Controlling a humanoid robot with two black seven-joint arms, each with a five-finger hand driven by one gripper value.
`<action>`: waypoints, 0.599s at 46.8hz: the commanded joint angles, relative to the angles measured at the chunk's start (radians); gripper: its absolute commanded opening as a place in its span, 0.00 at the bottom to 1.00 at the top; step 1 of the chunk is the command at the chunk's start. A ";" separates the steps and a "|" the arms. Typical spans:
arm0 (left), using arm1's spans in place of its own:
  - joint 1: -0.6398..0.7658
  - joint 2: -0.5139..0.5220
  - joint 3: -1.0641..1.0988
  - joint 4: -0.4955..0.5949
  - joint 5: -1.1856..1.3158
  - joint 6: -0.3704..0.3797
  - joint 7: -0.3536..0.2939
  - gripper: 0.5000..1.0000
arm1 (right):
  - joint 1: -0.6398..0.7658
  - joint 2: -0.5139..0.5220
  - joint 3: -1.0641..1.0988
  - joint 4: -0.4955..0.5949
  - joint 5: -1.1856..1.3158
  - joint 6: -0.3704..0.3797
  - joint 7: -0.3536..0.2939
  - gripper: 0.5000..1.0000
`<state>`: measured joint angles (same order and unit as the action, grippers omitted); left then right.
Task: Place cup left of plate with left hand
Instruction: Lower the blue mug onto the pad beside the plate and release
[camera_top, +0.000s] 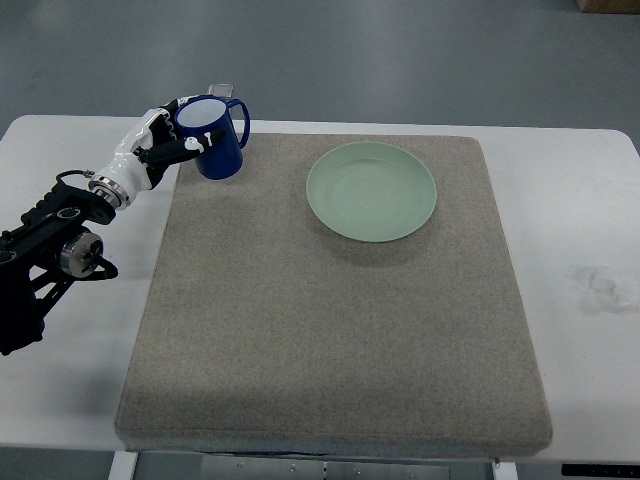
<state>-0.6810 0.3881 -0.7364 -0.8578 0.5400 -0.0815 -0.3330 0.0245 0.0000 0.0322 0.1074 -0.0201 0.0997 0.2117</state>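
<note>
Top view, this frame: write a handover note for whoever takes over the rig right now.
Left hand: shut on the blue cup, holding it tilted over the mat's far-left corner.
Right hand: not in view.
Green plate: on the mat, right of the cup, empty.
Done: cup grasped and brought to the plate's left side.
Left: set the cup upright on the mat left of the plate, release, withdraw the hand.
</note>
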 joint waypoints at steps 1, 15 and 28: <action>0.000 -0.005 0.000 0.002 -0.003 0.000 0.000 0.37 | 0.000 0.000 0.000 0.000 0.000 0.000 0.000 0.86; 0.000 -0.005 0.000 0.002 -0.011 0.006 0.002 0.55 | 0.000 0.000 0.000 0.000 0.000 0.000 0.000 0.86; 0.001 -0.028 0.003 0.037 -0.009 0.006 0.002 0.65 | 0.000 0.000 0.000 0.000 0.000 0.000 0.000 0.86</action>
<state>-0.6811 0.3647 -0.7352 -0.8288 0.5293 -0.0751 -0.3316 0.0245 0.0000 0.0322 0.1074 -0.0201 0.0997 0.2117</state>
